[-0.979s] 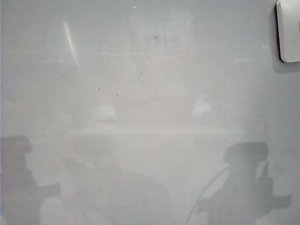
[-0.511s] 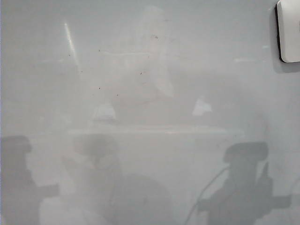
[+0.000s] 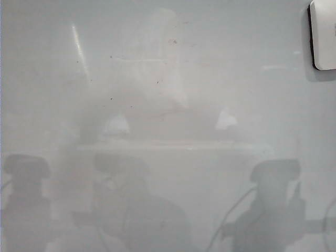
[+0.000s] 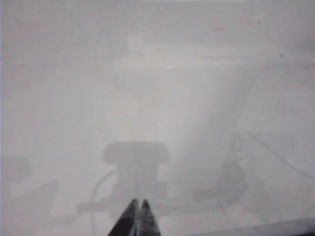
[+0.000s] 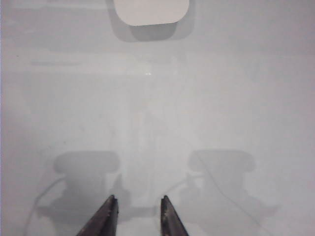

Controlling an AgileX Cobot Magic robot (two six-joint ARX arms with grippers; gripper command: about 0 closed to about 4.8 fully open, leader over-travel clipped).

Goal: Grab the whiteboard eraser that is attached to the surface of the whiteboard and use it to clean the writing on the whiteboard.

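The right gripper [image 5: 138, 216] is standing with its two dark fingers [image 5: 105, 219] parted, a clear gap of bare board showing between the tips, and nothing is sitting in that gap. It is hovering over the whiteboard [image 5: 236, 108], touching no object. The whiteboard eraser [image 5: 151, 12] is lying straight ahead of this claw, well apart from the fingertips, its white rounded body partly cut by the frame edge and casting a soft shadow on the board beneath it.

The left gripper [image 4: 138, 216] is showing its two dark tips pressed together with no visible gap, clenched on nothing. Ahead of it only the glossy pale board [image 4: 74, 98] is showing, carrying grey reflections of the rig; the eraser is not appearing in this wrist view.

In the exterior view neither claw is appearing directly; only dim reflections of the arms are lying low on the whiteboard [image 3: 252, 94]. The eraser [image 3: 324, 34] is sitting at the upper right edge, flat on the board, a thin dark edge showing along its left side. A few tiny dark specks are dotting the upper middle of the board. No blue marker writing is discernible in any view
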